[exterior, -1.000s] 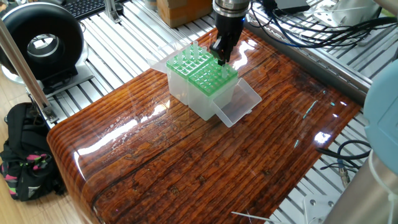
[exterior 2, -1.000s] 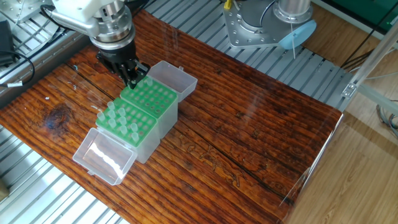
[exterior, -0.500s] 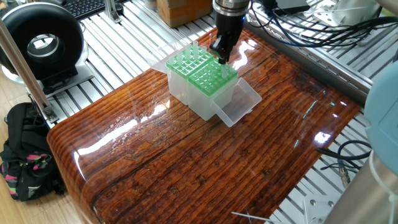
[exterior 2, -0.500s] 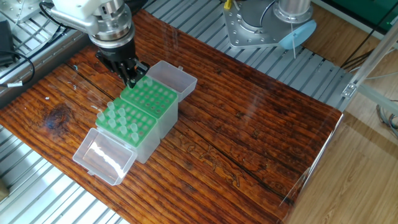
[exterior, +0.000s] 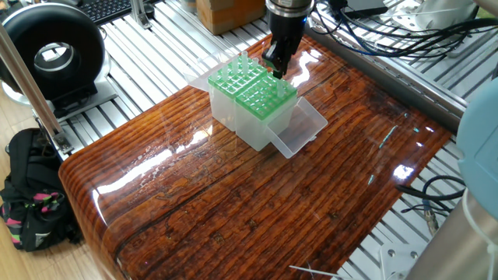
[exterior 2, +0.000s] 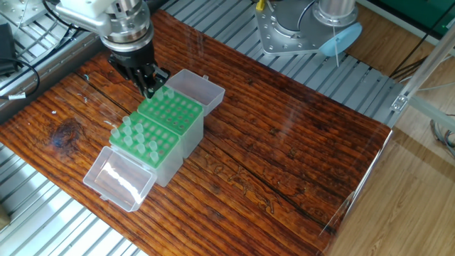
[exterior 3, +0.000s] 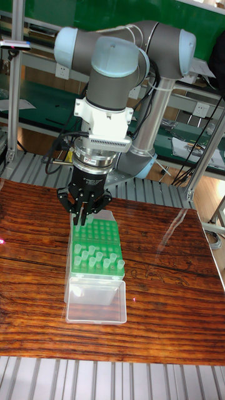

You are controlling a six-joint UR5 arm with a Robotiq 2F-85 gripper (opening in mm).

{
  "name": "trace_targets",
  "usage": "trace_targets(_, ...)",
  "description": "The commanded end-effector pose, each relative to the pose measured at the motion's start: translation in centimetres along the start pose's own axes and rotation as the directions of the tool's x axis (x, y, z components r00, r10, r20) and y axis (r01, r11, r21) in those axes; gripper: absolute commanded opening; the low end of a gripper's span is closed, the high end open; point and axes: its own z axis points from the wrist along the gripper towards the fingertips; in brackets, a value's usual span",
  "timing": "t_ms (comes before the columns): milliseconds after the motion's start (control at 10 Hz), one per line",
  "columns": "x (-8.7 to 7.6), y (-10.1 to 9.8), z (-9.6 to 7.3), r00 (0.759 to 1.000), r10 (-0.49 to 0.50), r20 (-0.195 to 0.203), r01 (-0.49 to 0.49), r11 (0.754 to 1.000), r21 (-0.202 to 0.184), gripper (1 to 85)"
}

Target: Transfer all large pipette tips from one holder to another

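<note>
Two green-topped clear holders stand side by side on the wooden table. One holder (exterior 2: 165, 165) (exterior: 226, 105) carries several large pipette tips (exterior 2: 138, 136) (exterior: 240, 68) (exterior 3: 94, 255), whitish and upright. The other holder (exterior 2: 179, 114) (exterior: 266, 97) (exterior 3: 94, 234) shows mostly bare holes, with a single tip (exterior 2: 168, 92) at its back corner. My gripper (exterior 2: 151, 88) (exterior: 275, 68) (exterior 3: 84, 219) hangs just above that holder's back edge, pointing down. Its fingers stand close together, and I cannot make out whether a tip sits between them.
Clear hinged lids lie open at both ends of the holders (exterior 2: 117, 181) (exterior 2: 200, 89). A black round device (exterior: 54, 50), a cardboard box (exterior: 226, 12) and cables (exterior: 373, 31) sit beyond the table. A metal robot base (exterior 2: 298, 28) stands at the back.
My gripper has risen slightly above the holder's back edge. The holders and tips have not moved.
</note>
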Motion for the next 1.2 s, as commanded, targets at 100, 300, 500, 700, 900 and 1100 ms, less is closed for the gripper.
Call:
trace_targets(100, -0.2, 0.2, -1.5, 1.000, 0.004, -0.006, -0.004, 1.000, -0.004, 14.3)
trace_targets(300, -0.3, 0.2, -2.2, 1.000, 0.001, -0.015, -0.001, 1.000, -0.007, 14.3)
trace_targets(500, -0.1, 0.2, -2.8, 1.000, -0.001, -0.022, 0.000, 1.000, -0.009, 14.0)
trace_targets(700, -0.1, 0.2, -3.1, 1.000, -0.002, -0.027, 0.002, 1.000, -0.010, 14.0)
trace_targets(900, 0.0, 0.2, -3.8, 0.999, -0.002, -0.035, 0.002, 1.000, -0.014, 14.0)
trace_targets(1100, -0.2, 0.3, -4.7, 0.999, -0.001, -0.044, 0.000, 1.000, -0.016, 14.0)
